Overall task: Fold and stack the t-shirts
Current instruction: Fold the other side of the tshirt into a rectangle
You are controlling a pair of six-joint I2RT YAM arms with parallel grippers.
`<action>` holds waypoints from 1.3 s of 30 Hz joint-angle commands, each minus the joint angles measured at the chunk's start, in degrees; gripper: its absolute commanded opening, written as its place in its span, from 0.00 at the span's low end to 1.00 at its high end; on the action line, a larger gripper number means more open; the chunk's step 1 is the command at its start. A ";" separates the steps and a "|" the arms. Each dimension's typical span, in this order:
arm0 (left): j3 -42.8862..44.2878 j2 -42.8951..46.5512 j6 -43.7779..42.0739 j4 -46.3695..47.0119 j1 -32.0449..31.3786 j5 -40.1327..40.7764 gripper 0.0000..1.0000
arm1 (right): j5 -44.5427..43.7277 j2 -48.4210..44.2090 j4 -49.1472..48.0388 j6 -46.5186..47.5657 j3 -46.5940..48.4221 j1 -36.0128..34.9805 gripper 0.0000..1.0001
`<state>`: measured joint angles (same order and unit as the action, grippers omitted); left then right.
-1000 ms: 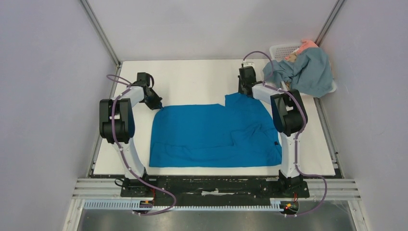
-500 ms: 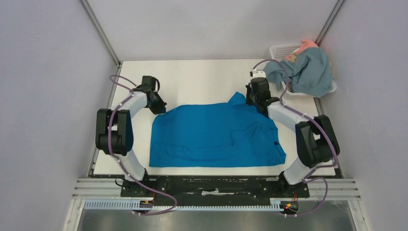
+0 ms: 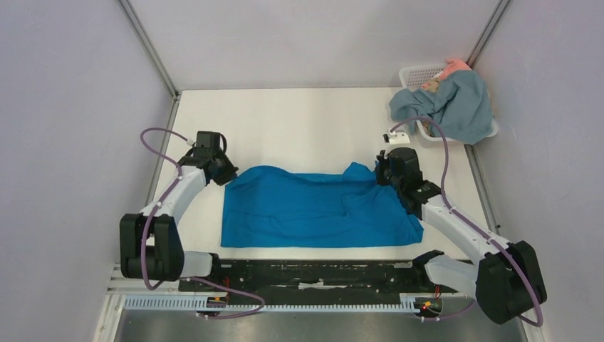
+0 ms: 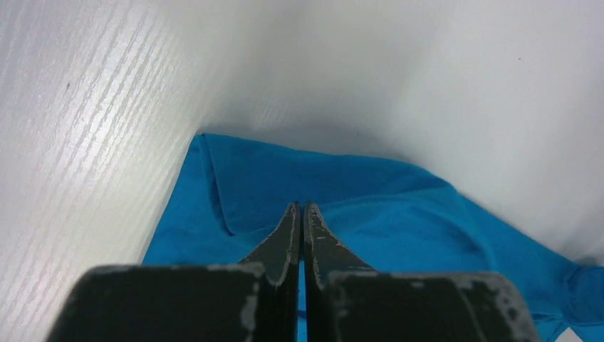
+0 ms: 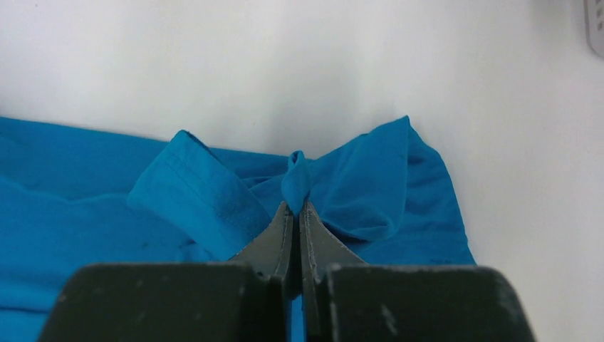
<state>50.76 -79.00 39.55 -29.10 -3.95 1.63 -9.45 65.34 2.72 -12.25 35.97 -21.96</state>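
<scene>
Left hand (image 3: 229,176) and right hand (image 3: 379,173) each pinch the far edge of the cobalt-blue t-shirt (image 3: 313,210); pull both level toward the bench's (image 3: 299,121) near edge.

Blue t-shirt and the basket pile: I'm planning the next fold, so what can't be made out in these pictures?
- Top view: part of the blue t-shirt's right edge, under the right arm.
- Top view: the basket's contents, covered by the grey-blue shirt; the pink cloth is too small to identify.
- Left wrist view: exactly where the left pincer bites the cloth, masked by its own body.
</scene>
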 commanded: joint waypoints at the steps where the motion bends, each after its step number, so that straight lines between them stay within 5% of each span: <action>1: -2.76 6.08 -1.25 2.45 -0.12 1.31 0.02 | -1.31 -5.30 4.00 0.13 -2.80 -0.19 0.01; 23: -11.26 18.02 3.60 -1.96 -0.10 0.97 0.02 | 3.32 -18.17 10.64 -5.32 -12.69 -0.18 0.09; 25: -12.11 19.10 5.67 -5.07 -0.10 4.86 0.09 | 1.44 -19.67 15.17 -7.48 -13.29 -0.17 0.13; 29: -11.85 24.46 10.08 -12.00 -0.10 10.98 0.60 | 1.05 -26.59 24.48 -11.71 -15.21 -0.19 0.43; 31: -11.12 28.30 11.52 -13.32 -0.16 11.87 0.77 | 3.37 -31.62 26.74 -11.54 -15.66 -0.19 0.58; 32: -10.51 30.22 11.69 -13.81 -0.12 11.84 0.78 | 4.26 -34.01 27.71 -11.34 -15.42 -0.13 0.74; 35: -8.59 33.74 10.83 -13.68 -0.18 10.14 0.80 | 5.76 -41.20 26.56 -10.17 -14.61 -0.19 0.97; 39: -9.55 31.76 7.68 -7.00 -0.44 -0.18 0.81 | 8.24 -43.63 18.42 -10.50 -15.67 -0.19 0.98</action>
<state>40.38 -45.34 48.14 -41.41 -4.01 9.37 -4.62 22.72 27.73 -22.44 20.32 -22.02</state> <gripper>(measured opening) 0.803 0.980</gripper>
